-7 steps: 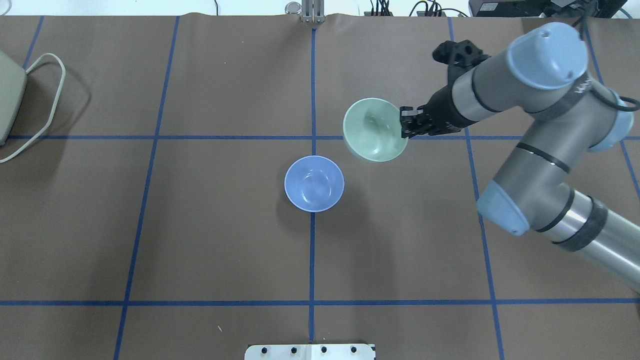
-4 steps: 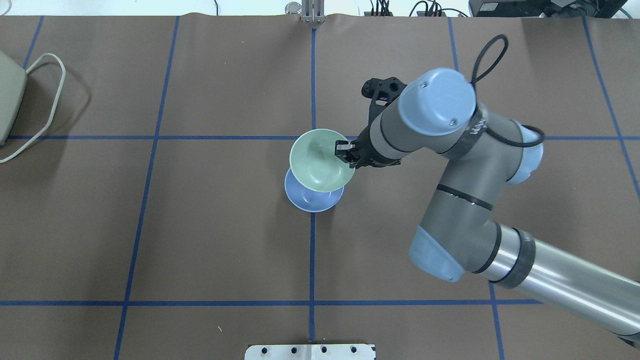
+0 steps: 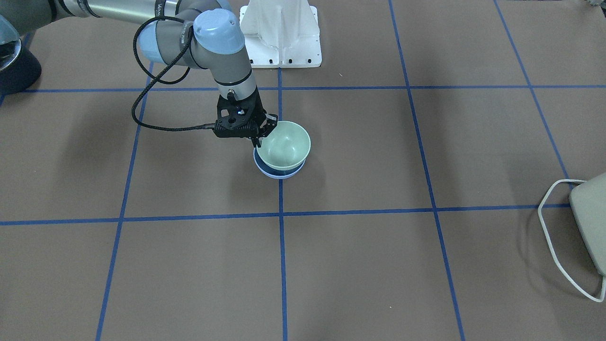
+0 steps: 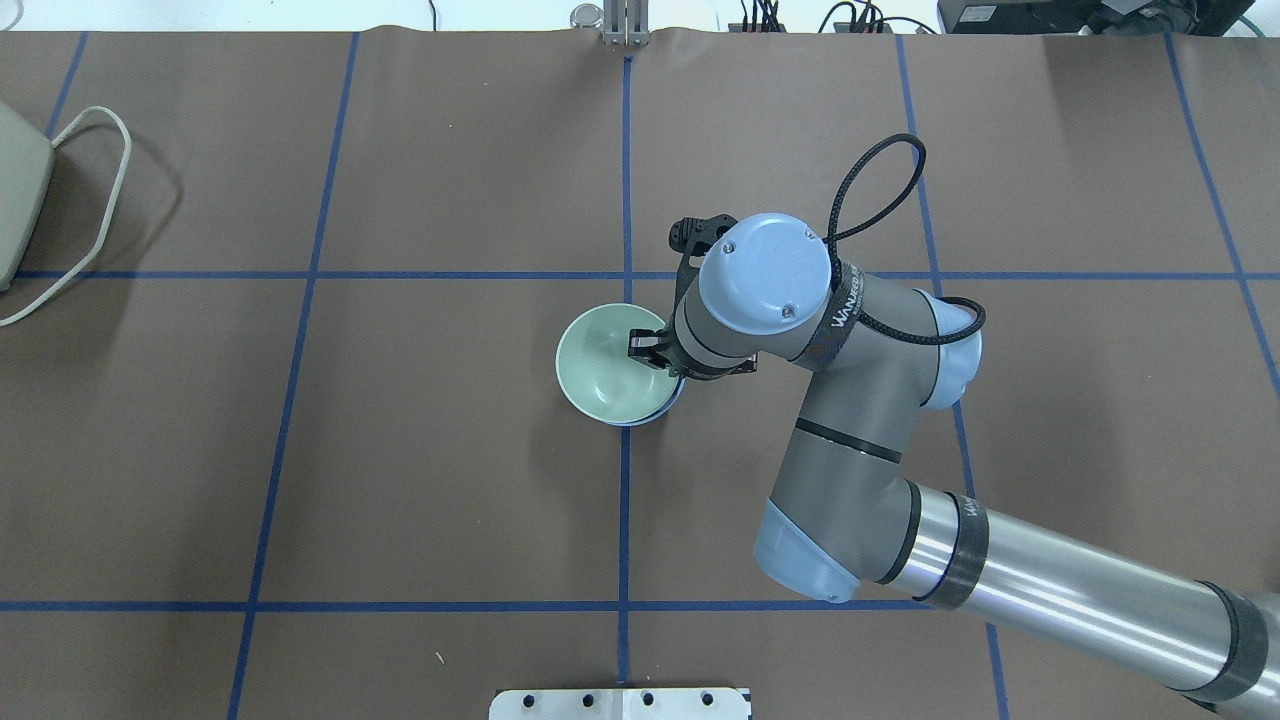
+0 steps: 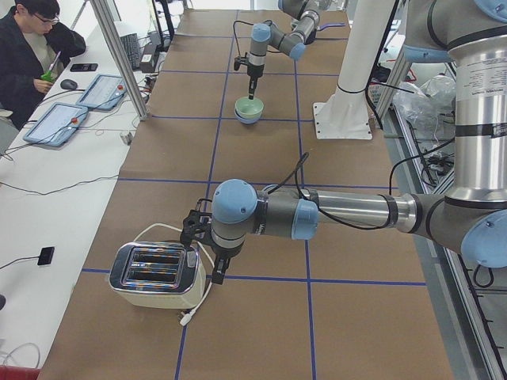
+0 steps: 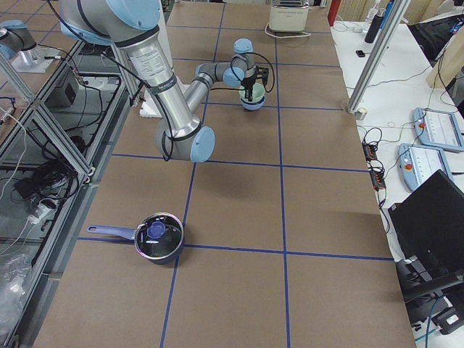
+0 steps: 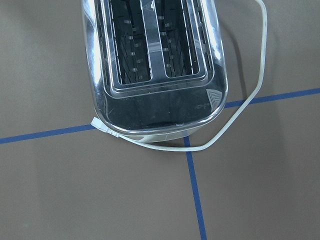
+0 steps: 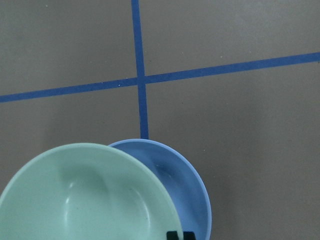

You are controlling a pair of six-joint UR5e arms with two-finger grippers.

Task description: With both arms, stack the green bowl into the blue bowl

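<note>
The pale green bowl (image 4: 605, 368) sits low over the blue bowl (image 4: 672, 403) at the table's middle and covers nearly all of it. Only a blue sliver of rim shows on the right. In the front view the green bowl (image 3: 284, 144) leans a little, with the blue bowl's rim (image 3: 279, 174) below it. My right gripper (image 4: 648, 350) is shut on the green bowl's right rim. The right wrist view shows the green bowl (image 8: 85, 195) overlapping the blue bowl (image 8: 187, 185). My left gripper (image 5: 216, 271) hangs by the toaster; I cannot tell whether it is open.
A chrome toaster (image 7: 155, 65) with a white cord stands at the table's far left end (image 4: 15, 200). A dark pot (image 6: 158, 237) stands at the right end. The white pedestal base (image 3: 281, 33) is behind the bowls on the robot's side.
My right arm has carried the green bowl left and down, from beside the blue bowl to right over it. The blue bowl has not moved.
</note>
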